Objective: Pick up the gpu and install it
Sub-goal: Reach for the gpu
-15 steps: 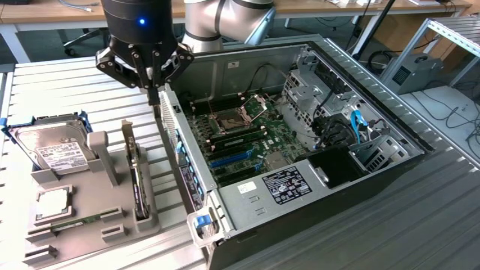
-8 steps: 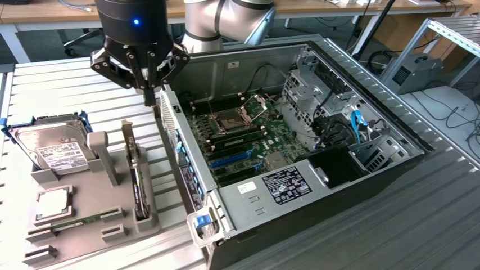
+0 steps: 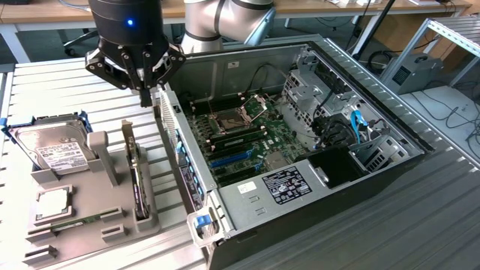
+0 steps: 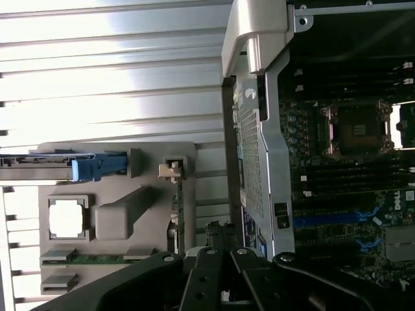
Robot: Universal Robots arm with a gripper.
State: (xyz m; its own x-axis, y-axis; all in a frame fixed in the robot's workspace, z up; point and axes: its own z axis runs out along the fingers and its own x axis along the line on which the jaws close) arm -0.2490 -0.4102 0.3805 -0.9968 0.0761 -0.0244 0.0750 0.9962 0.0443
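The gpu (image 3: 136, 174) stands on its edge in a slot of the grey holder (image 3: 98, 225), its silver bracket end toward the back. In the wrist view the gpu (image 4: 175, 220) is a thin strip along the holder's side nearest the case. My gripper (image 3: 144, 97) hangs above the far end of the gpu, close to the rear wall of the open computer case (image 3: 176, 140). Its fingers are shut with nothing between them. The gripper (image 4: 220, 234) shows the same shut tips in the wrist view. The motherboard (image 3: 248, 140) lies open inside the case, blue slots visible.
A silver hard drive (image 3: 49, 149) in a blue caddy, a processor (image 3: 53, 203) and a memory stick (image 3: 75, 222) also sit in the holder. The case's rear wall rises right beside the gpu. Cables and drive cages (image 3: 352, 129) fill the case's far side. Ribbed metal table (image 3: 67, 84) around.
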